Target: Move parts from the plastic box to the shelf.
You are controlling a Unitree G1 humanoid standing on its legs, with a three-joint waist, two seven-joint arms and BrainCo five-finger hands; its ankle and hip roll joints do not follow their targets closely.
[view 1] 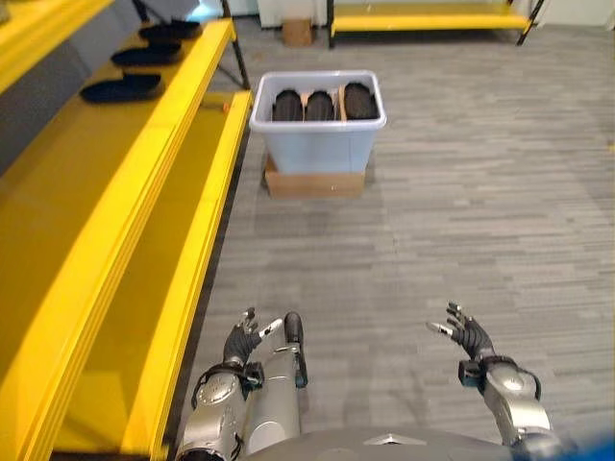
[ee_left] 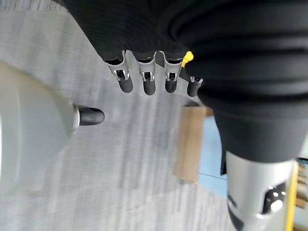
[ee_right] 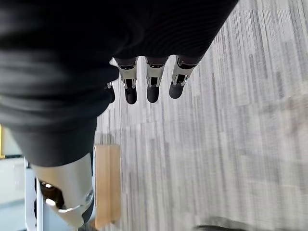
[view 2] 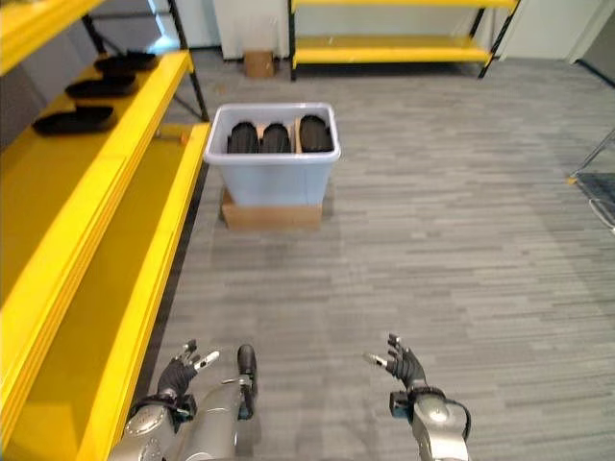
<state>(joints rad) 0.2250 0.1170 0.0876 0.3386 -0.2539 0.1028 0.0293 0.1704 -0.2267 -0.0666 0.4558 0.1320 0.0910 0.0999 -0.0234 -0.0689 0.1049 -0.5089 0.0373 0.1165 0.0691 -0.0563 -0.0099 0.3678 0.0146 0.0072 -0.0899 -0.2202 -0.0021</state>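
Two robot hands hang low over the grey plank floor (view 1: 461, 192), nearest the camera, and neither holds anything. The left robot hand (view 1: 242, 338) sits close beside the lower yellow shelf (view 1: 173, 288), its fingers (ee_left: 147, 82) relaxed and spread with the thumb apart. The right robot hand (view 1: 468, 334) is well apart from it on the other side, fingers (ee_right: 152, 86) likewise loosely extended over bare floor.

Farther ahead, the pale plastic box (view 1: 317, 139) stands on a low cardboard (view 1: 315, 182) box on the floor, just beside the end of the shelf. Inside it, three dark rounded parts (view 1: 319, 104) lie side by side, upright in a row.

On the middle yellow shelf (view 1: 115, 192) at the left, three dark shallow parts (view 1: 123, 88) rest in a line. Beyond the box, a small cardboard box (view 1: 297, 32) sits near a second yellow shelf unit (view 1: 428, 21) at the far wall.
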